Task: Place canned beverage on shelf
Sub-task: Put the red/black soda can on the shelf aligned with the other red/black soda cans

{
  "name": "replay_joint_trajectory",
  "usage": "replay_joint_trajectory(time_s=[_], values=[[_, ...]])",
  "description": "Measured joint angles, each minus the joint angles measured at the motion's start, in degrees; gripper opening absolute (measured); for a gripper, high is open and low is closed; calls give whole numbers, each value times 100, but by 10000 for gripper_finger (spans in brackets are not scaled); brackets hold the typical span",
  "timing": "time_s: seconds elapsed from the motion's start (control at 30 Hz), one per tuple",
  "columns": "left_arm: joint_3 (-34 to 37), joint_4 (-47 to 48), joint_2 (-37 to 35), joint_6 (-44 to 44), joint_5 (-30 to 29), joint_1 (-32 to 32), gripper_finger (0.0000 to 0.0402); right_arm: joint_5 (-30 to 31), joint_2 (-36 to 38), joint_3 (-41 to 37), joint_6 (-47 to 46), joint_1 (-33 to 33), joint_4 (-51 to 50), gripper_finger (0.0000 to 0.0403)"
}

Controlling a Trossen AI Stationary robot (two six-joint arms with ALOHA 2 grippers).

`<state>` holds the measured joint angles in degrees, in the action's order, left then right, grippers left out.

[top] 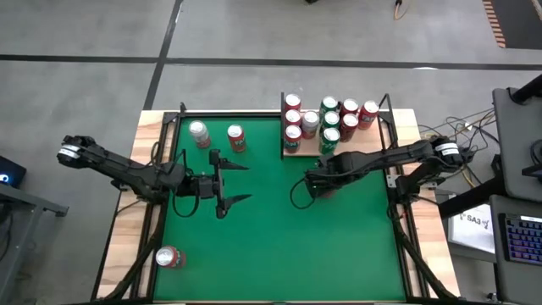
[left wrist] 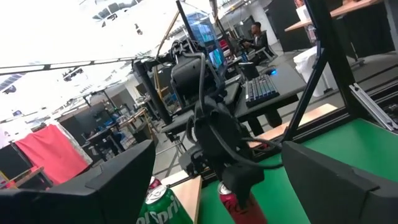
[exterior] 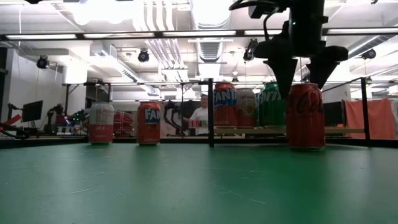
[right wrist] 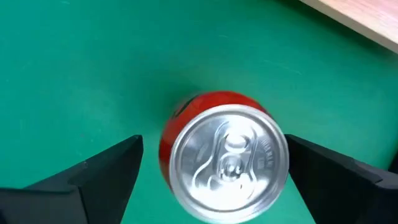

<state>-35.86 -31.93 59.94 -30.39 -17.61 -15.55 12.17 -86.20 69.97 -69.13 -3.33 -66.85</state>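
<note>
Red can (right wrist: pixel 224 152) upright, between open right claw (right wrist: pixel 211 171) fingers, untouched

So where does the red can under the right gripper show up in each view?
High view: the red can sits under the right gripper, hidden by it, just below the shelf.
Low view: red can at right, upright on the felt, gripper fingers just above it.
Left wrist view: red can bottom centre, under the right arm.
Right wrist view: can top centred between open fingers.
Shared landmark: the right gripper.
</note>
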Motion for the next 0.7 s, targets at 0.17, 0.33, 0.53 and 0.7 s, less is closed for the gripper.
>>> replay_joint_trajectory(time_s=[0.17, 0.33, 0.53, 0.7], values=[[0, -3, -4, 0, 0, 0, 333, -58, -86, 1, 1, 18, 17, 303], [0, -7, -4, 0, 0, 0, 333, -62, -86, 1, 77, 35, 14, 287], [0, -12, -4, 5, 4, 0, 333, -267, 164, 248, 121, 41, -438, 287], [0, -13, -4, 134, 11, 0, 333, -195, 481, 712, 282, 259, -1336, 287]])
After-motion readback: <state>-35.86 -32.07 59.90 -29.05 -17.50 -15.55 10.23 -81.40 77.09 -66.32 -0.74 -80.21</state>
